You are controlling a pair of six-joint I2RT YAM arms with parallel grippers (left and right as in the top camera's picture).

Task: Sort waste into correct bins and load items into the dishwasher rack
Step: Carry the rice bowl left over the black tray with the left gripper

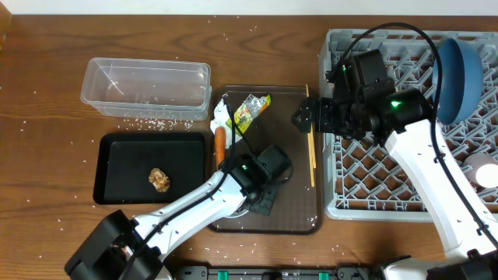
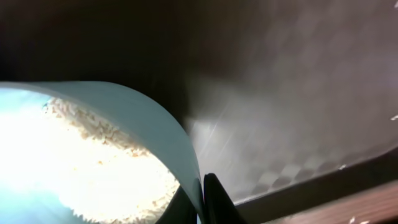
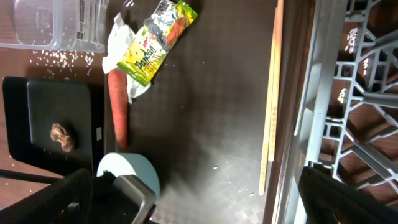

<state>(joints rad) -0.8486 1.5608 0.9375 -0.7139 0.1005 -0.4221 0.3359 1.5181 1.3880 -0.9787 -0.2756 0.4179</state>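
My left gripper (image 1: 263,196) is low over the brown serving tray (image 1: 292,210), shut on the wall of a light-blue cup (image 2: 143,124) with white rice grains (image 2: 93,162) inside. One finger is inside the rim and one outside. The right wrist view shows that cup (image 3: 134,171) below the carrot (image 3: 118,112). My right gripper (image 1: 307,117) hovers open over the tray's far right, above the chopsticks (image 1: 311,159), with nothing between its fingers. The yellow-green wrapper (image 1: 250,109) and white tissue (image 1: 221,117) lie at the tray's back. A brown food lump (image 1: 159,179) sits in the black tray (image 1: 117,152).
The clear tub (image 1: 148,85) stands at back left, with loose rice (image 1: 156,122) scattered in front of it. The grey dishwasher rack (image 1: 366,171) fills the right side, and a dark-blue plate (image 1: 463,78) stands upright in it. Something white (image 1: 484,167) sits at the rack's right edge.
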